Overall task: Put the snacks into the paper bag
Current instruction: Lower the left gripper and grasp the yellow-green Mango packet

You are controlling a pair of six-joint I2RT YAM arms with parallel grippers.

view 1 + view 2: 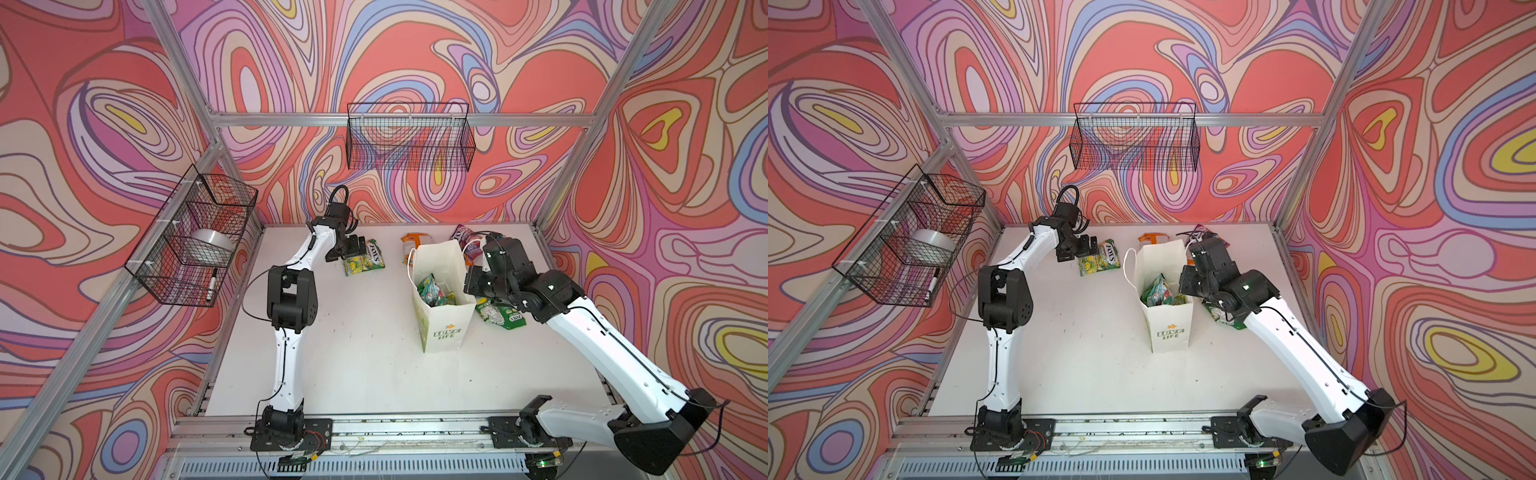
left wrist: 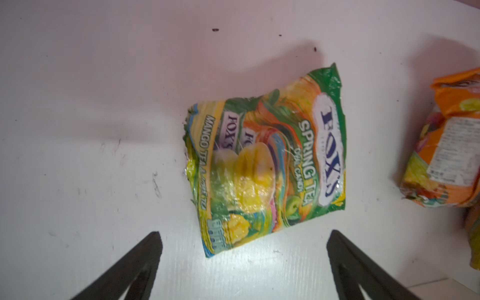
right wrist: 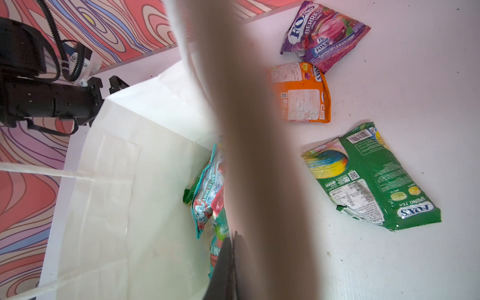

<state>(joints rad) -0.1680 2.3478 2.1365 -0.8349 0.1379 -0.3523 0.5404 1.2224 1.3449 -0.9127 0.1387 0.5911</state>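
Paper bag (image 1: pixel 446 328): stood upright and open on the table (image 1: pixel 332 353). Its rim wall is met by the right gripper (image 3: pixel 228 262), whose fingers are pressed together, apparently with the paper wall nipped between them. Already stowed: a teal-and-red pouch (image 3: pixel 207 192) is seen inside the bag, just inward of the right gripper's tips, with green and red edges of at least one further pouch packed against it. The task is judged partly done. Outstanding are four pouches left on the table. A yellow-green pouch (image 2: pixel 265 161) lies flat just ahead of the left gripper (image 2: pixel 245 233), whose fingers are spread wide and empty to either side of the pouch's near corner, no contact being visible. An orange pouch (image 3: pixel 302 93) lies label side up, and a purple pouch (image 3: pixel 324 36) meets it at one corner, both beyond the bag wall ahead of the right gripper. A green pouch (image 3: pixel 374 179) lies outside the bag, near the right gripper's outer side. Not determined: the number of pouches inside the bag, and the bag's floor. The middle of the right wrist view is blocked by a broad blurred band, taken to be the bag's cord handle close to the lens. In both top views the purple and green pouches are partly covered by the right arm (image 1: pixel 582 316).
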